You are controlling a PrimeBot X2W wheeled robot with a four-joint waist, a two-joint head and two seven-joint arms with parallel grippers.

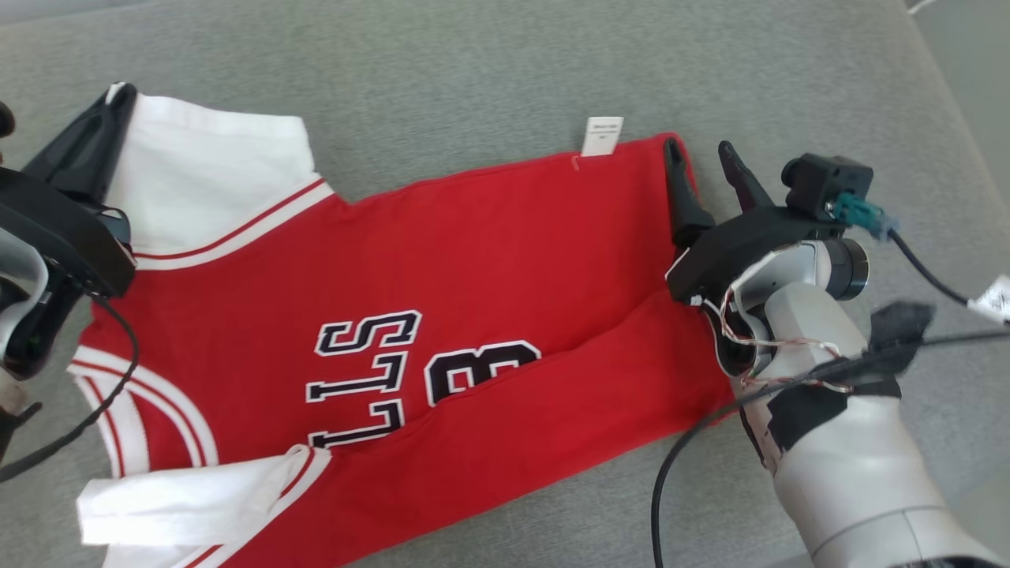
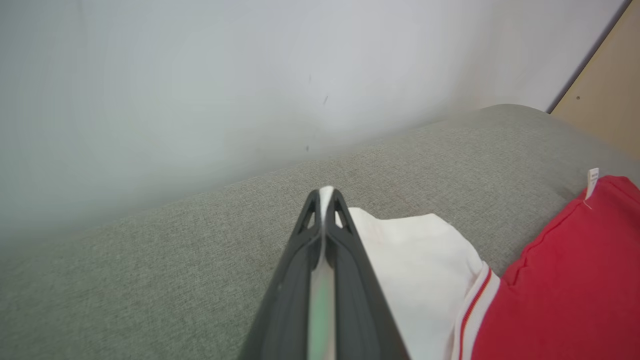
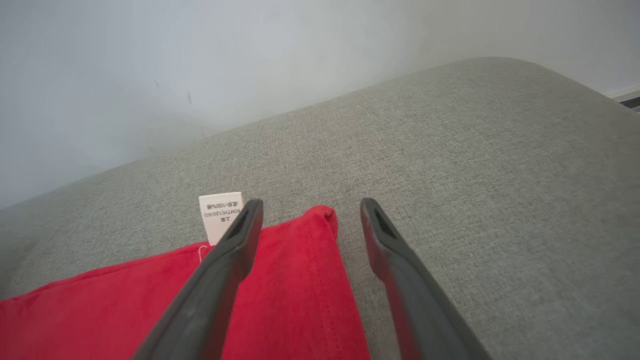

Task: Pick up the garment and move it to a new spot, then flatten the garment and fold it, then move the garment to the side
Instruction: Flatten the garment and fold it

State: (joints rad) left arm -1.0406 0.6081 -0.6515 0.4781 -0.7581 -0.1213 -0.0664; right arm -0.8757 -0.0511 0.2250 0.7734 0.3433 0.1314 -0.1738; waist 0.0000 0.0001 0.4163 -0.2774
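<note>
- Your left gripper is closed, its two dark fingers pressed together on a thin sliver of white cloth. That cloth is the far corner of the white shoulder panel of the garment.
- Your right gripper is open and grips nothing. One finger lies over the red hem corner, and the other stands over bare upholstery just beside the cloth edge.
- You can see the small white label poking out from the far edge of the garment. In the right wrist view it sits right next to the finger on the red cloth.
- The garment lies spread across the grey cushioned surface, between your two grippers. The neck end is towards your left and the hem towards your right.
- Its black, white-edged lettering faces up, and a soft crease runs through the red cloth just beside it.
- At the near-left corner a second white panel lies folded over onto the red, with striped trim curving around the armhole.
- Beyond the cushion, both wrist views show a pale wall.
- A black cable loops down beside your right forearm.
</note>
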